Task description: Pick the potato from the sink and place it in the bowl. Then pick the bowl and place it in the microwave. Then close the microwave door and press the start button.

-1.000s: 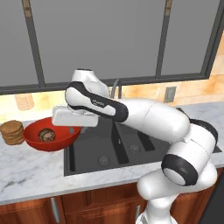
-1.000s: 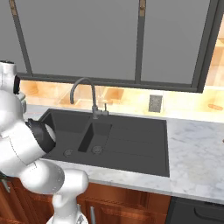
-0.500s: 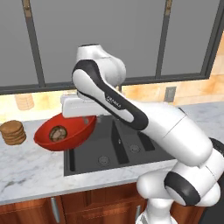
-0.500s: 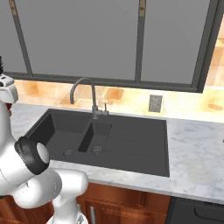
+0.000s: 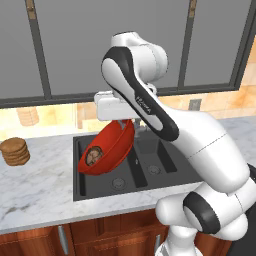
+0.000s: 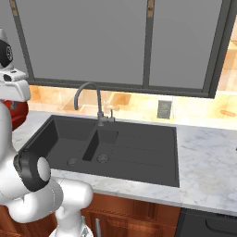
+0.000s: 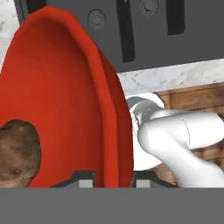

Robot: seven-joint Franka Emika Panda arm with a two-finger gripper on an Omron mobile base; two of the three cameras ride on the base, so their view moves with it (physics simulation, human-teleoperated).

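i had the gripper (image 7: 113, 177) clamped on the bowl (image 5: 111, 149) rim, tilted over the sink (image 5: 165, 162); potato (image 5: 94, 155) loose inside, glossy rigid bowl, looked slip-prone.

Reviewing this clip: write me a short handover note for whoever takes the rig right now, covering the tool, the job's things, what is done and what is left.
Tool: shut on the rim of the bowl, one fingertip on each side of its wall.
Bowl: lifted in the air above the sink, tilted steeply on its side.
Potato: inside the bowl, resting low against its wall.
Done: potato is in the bowl; bowl is picked up.
Left: carry the bowl into the microwave, close its door, press start. Given the tilt, the potato might roll out, so levelling the bowl seems wise.
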